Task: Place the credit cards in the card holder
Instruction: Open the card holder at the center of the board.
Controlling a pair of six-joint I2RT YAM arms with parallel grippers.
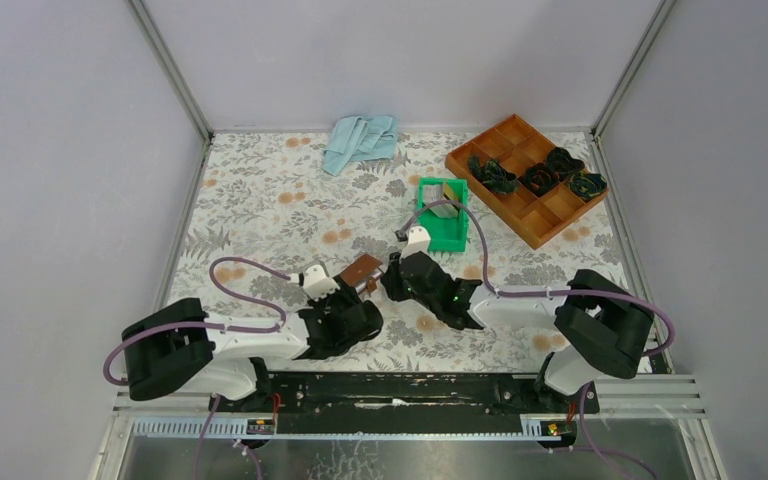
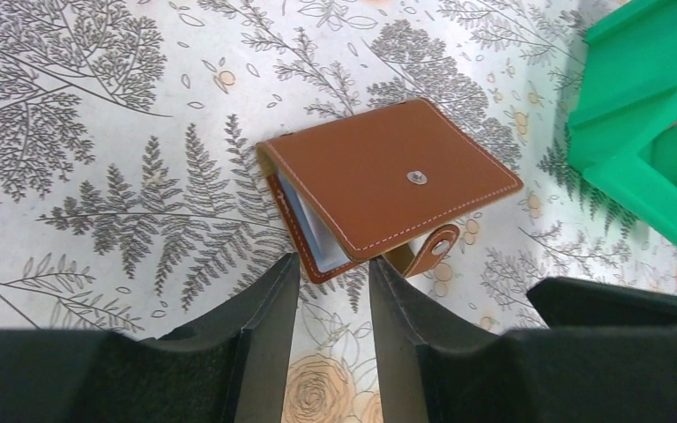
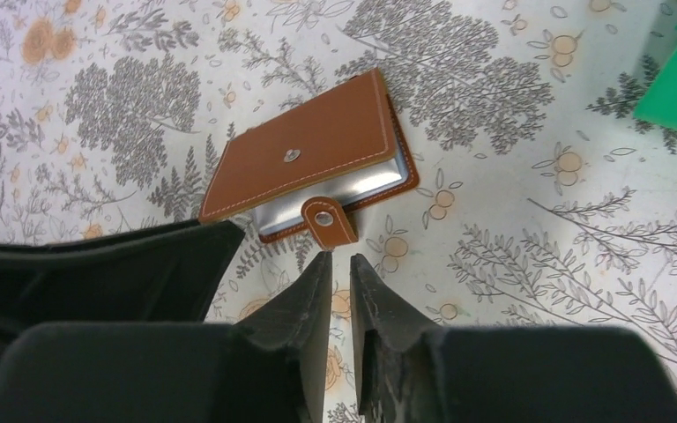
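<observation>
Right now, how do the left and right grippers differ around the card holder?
The left gripper has its fingers wider apart than the right gripper, whose fingers are nearly together. The left gripper faces the corner of the card holder where cards show; the right gripper faces its unfastened snap tab. Both sit close to the holder and grip nothing.

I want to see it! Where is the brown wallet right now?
From above, the wallet lies on the flowery table near the front middle, between the left pincer and right pincer, with the green bin farther back.
</observation>
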